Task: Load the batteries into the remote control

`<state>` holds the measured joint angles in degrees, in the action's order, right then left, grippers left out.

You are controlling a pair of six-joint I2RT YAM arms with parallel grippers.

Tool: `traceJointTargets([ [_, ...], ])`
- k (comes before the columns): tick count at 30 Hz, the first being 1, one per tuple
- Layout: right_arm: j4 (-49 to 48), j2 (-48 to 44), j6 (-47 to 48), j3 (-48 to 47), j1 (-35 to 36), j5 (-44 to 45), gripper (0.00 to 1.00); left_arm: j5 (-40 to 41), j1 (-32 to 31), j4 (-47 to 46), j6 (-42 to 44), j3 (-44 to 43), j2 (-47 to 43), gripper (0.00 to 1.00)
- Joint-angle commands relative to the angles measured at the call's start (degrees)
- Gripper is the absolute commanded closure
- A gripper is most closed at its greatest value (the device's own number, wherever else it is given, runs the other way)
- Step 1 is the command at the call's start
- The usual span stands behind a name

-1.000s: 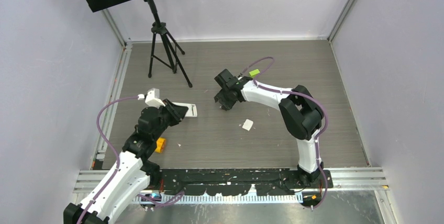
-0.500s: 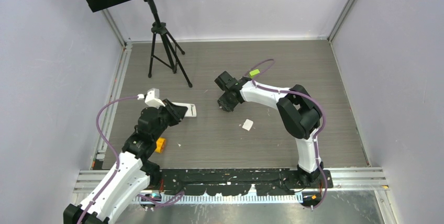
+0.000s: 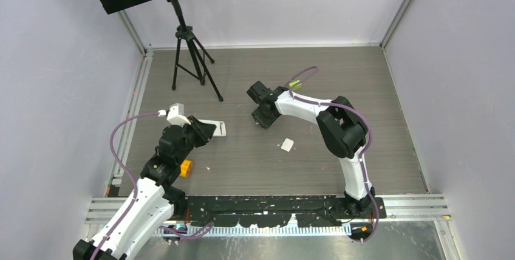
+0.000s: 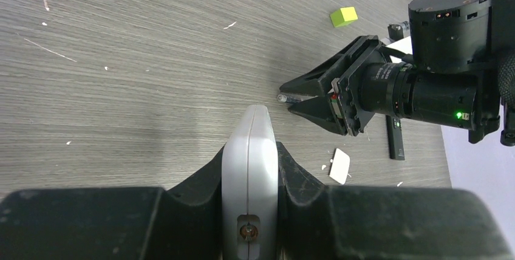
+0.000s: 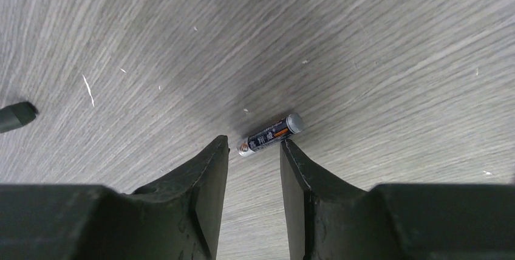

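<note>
Presently: left tool, pressed tight on the pale remote, held broad face up; right tool, spread apart, its tips flanking one dark battery lying flat on the surface just beyond the remote's far end.

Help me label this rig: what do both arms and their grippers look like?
The left arm and right arm share white shells between black joints, each trailed by a looping purple cable. The left gripper and right gripper are matte black with two wedge-shaped fingers. A green light glows on the right wrist.

Dark battery flat; pale remote broad face up.
</note>
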<state>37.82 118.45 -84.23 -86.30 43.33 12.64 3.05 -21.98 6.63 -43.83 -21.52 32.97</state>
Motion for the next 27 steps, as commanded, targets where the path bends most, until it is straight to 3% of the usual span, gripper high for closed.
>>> traceJointTargets([
  [1, 2.6, 0.7, -1.4, -3.5, -1.2, 3.9, 0.57, 1.5, 0.4, -0.8, 2.2, -3.3, -0.5, 1.0],
  [8, 4.0, 1.4, -2.7, -4.3, -2.9, 2.2, 0.62, 1.9, 0.4, -1.2, 2.8, -3.9, 0.7, 1.0],
  [13, 5.3, 2.7, -1.4, -6.0, -3.9, 0.4, 0.84, 2.0, 0.4, -1.8, 3.2, -4.4, 1.3, 1.0],
  [18, 5.4, 1.7, 0.2, -5.6, -4.2, 1.9, 0.93, 1.1, 0.4, -2.8, 3.6, -4.9, 1.9, 1.0],
  [22, 5.4, -2.0, 3.2, -4.0, -4.2, 2.8, 0.95, -3.9, 0.4, -5.4, 3.8, -5.0, 3.6, 1.0],
  [27, 7.4, -10.1, 12.5, 2.0, -4.2, 4.2, 0.94, -15.9, 0.3, -12.2, 3.6, -4.9, 7.8, 1.0],
])
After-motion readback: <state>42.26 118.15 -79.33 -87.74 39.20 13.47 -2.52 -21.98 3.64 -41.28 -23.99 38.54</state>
